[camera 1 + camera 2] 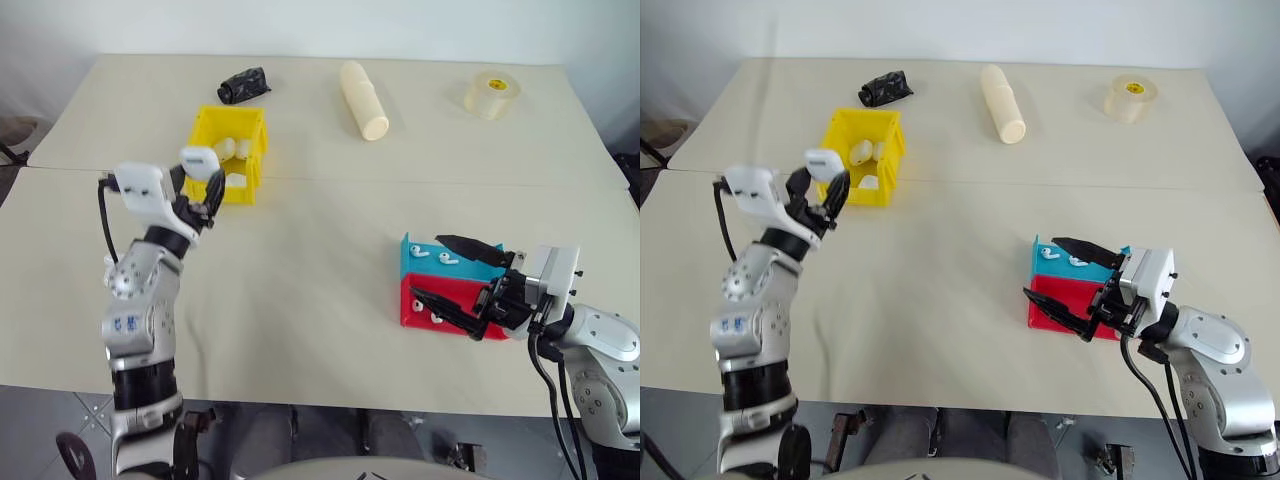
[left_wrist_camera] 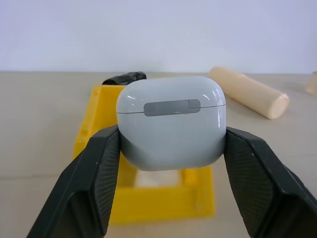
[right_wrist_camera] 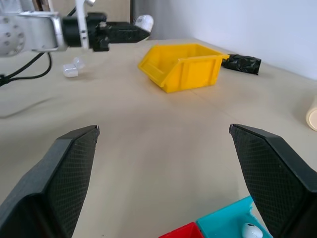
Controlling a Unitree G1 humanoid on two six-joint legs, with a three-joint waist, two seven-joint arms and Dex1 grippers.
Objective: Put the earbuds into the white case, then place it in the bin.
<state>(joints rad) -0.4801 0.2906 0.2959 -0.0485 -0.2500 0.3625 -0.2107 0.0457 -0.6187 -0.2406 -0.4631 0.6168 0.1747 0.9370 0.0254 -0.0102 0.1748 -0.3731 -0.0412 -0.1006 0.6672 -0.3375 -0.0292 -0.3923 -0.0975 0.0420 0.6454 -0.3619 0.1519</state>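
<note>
My left gripper (image 1: 200, 173) is shut on the white case (image 1: 198, 157), a glossy rounded box with its lid down, held in the air just in front of the yellow bin's (image 1: 228, 112) near left corner. Up close the case (image 2: 171, 121) sits squeezed between both black fingers. Other white cases (image 1: 226, 148) lie inside the bin. My right gripper (image 1: 427, 266) stands wide open with nothing in it, over the teal tray (image 1: 470, 271) and red tray (image 1: 455, 291). Small white earbuds (image 1: 447, 259) lie in the teal tray and more earbuds (image 1: 427, 316) in the red one.
At the back of the beige table lie a black crumpled object (image 1: 243, 85), a long cream cylinder (image 1: 363, 100) and a roll of clear tape (image 1: 491, 93). A wide stretch of bare tabletop separates the bin from the trays.
</note>
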